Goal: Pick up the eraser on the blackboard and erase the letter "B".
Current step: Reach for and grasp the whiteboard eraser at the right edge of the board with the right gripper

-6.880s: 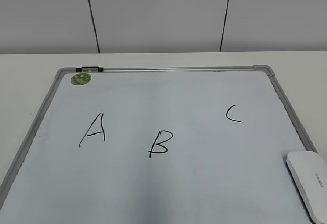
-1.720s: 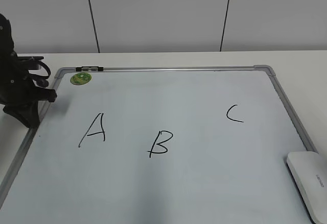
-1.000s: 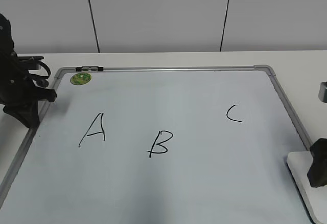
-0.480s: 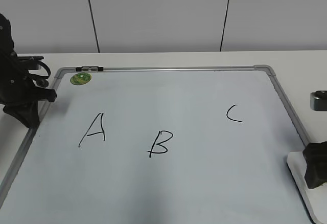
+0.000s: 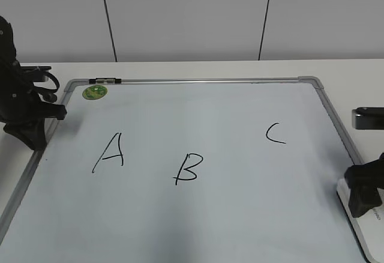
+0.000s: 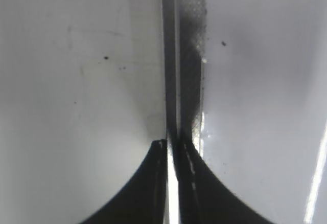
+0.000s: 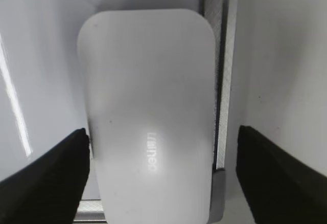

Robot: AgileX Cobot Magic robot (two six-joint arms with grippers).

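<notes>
The blackboard [image 5: 198, 113] is a large white board with a grey frame, lying flat. The black letter "B" [image 5: 187, 169] is in its middle, between "A" [image 5: 109, 152] and "C" [image 5: 275, 133]. The white eraser [image 5: 371, 234] lies at the board's near right corner. In the right wrist view the eraser [image 7: 150, 106] fills the middle, beside the frame [image 7: 220, 70]. My right gripper [image 5: 365, 198] is open and straddles the eraser [image 7: 162, 132], with one finger on each side. My left gripper [image 5: 35, 138] is shut and empty [image 6: 171, 143] over the board's left frame [image 6: 185, 55].
A round green sticker [image 5: 95, 92] and a small black clip [image 5: 105, 81] sit at the board's far left corner. The board lies on a white table [image 5: 180, 69] with a grey panelled wall behind.
My right gripper has come in from the right edge and moved left and forward over the eraser. The left arm has come in from the left edge; the eraser and the letters have not moved.
</notes>
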